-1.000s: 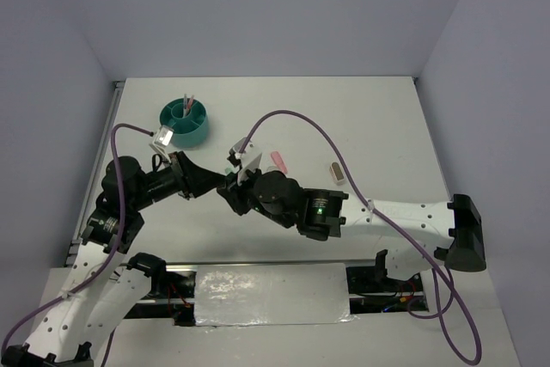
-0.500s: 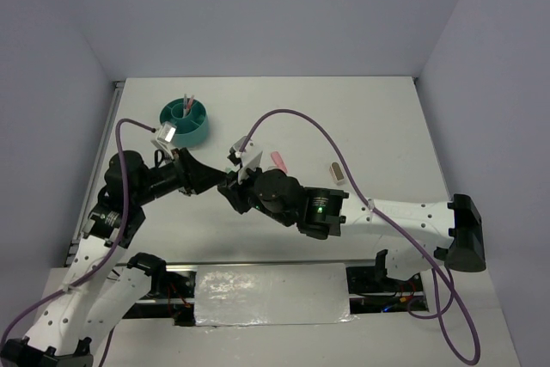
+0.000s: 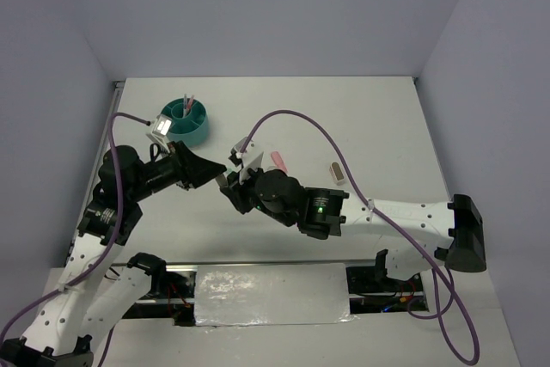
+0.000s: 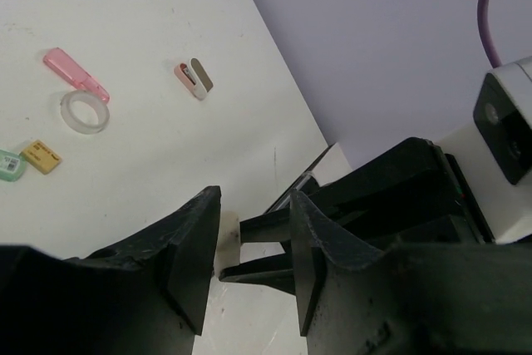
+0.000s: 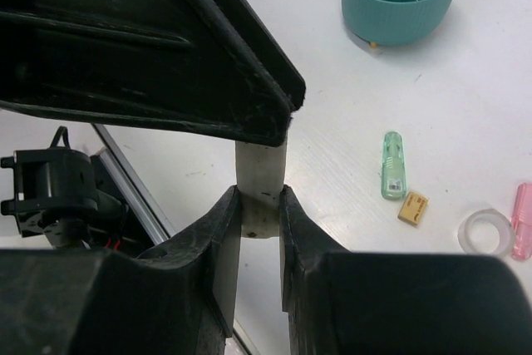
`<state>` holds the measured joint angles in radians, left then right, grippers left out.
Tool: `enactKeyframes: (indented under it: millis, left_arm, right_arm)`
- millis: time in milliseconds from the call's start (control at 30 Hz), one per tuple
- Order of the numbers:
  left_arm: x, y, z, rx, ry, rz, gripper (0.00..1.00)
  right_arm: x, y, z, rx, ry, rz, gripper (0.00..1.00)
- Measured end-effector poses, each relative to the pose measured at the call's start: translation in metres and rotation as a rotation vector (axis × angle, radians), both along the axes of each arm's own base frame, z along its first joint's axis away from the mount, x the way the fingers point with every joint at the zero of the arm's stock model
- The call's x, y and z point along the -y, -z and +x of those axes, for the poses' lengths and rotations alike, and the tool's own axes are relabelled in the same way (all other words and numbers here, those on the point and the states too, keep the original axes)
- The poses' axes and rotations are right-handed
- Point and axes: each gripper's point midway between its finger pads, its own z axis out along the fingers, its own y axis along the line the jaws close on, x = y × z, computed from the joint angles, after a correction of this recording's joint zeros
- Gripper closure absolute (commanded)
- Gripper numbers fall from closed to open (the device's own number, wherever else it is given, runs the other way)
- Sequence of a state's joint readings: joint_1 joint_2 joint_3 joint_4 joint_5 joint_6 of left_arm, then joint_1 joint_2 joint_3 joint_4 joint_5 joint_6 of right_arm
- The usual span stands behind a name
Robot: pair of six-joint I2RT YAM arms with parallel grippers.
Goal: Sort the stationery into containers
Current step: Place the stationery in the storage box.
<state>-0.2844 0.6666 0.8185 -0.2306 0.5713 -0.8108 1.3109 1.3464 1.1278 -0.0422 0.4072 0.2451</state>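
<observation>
My right gripper (image 5: 260,205) is shut on a beige eraser block (image 5: 261,174) and holds it upright above the table. My left gripper (image 4: 253,214) is open, and its jaws stand on either side of that block (image 4: 228,234) without touching it. In the top view the left gripper (image 3: 216,166) is just up-left of the right gripper (image 3: 226,185). The teal organizer (image 3: 185,120) stands at the far left with pens in it. A mint-green block (image 5: 393,164), a tiny orange piece (image 5: 413,208), a white tape ring (image 5: 485,232) and a pink block (image 5: 524,218) lie on the table.
A pink-and-brown block (image 4: 194,79) lies apart to the right, also seen in the top view (image 3: 336,173). The left gripper's black finger (image 5: 208,64) hangs right over the held block. The table's near edge and a metal rail (image 5: 133,197) lie below the grippers.
My left gripper has moved only slightly and is still beside the right gripper. My right gripper has stayed almost still, keeping the beige block.
</observation>
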Motion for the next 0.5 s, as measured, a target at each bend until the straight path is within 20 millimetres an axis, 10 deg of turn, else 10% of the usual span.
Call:
enactKeyframes:
  millis: [500]
  left_arm:
    - [0.002,0.014,0.002,-0.020,0.022,0.028,0.49]
  right_arm:
    - [0.004,0.002,0.005,-0.001,0.012,-0.007,0.97]
